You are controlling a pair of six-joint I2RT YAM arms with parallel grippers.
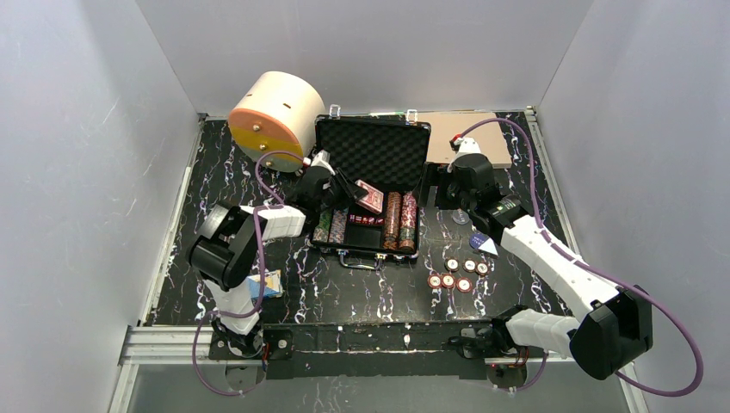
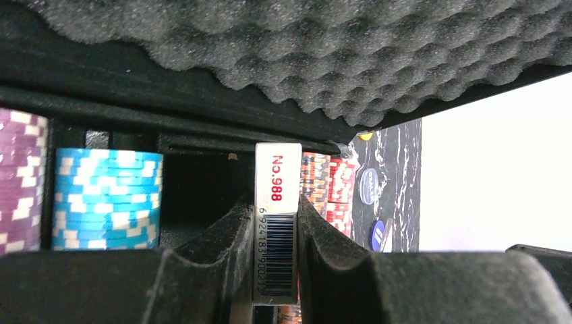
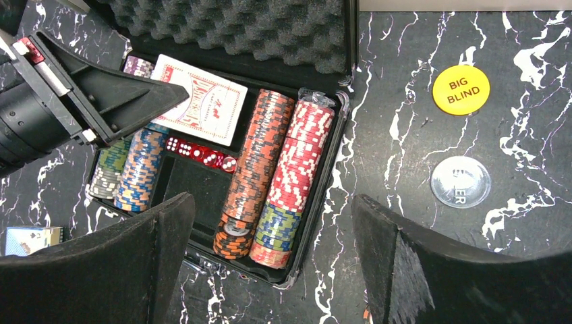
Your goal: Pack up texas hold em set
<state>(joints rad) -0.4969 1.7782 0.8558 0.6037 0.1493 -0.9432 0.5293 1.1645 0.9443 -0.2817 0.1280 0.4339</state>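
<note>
The black briefcase (image 1: 372, 151) lies open at the table's middle, its foam lid raised. My left gripper (image 1: 349, 191) is shut on the red card deck (image 1: 370, 197) and holds it over the case's middle compartment. The left wrist view shows the deck's barcode edge (image 2: 277, 223) pinched between my fingers. Rows of striped chips (image 3: 263, 155) and red dice (image 3: 202, 152) lie in the case (image 3: 270, 34). My right gripper (image 3: 273, 223) is open and empty above the case's right edge. Several loose chips (image 1: 456, 274) lie on the table to the right.
A yellow BIG BLIND button (image 3: 461, 90) and a clear round button (image 3: 460, 181) lie right of the case, with blue buttons (image 1: 479, 240) nearby. A blue deck (image 1: 269, 284) lies at front left. The cream cylinder (image 1: 275, 112) and tan board (image 1: 465, 133) are at the back.
</note>
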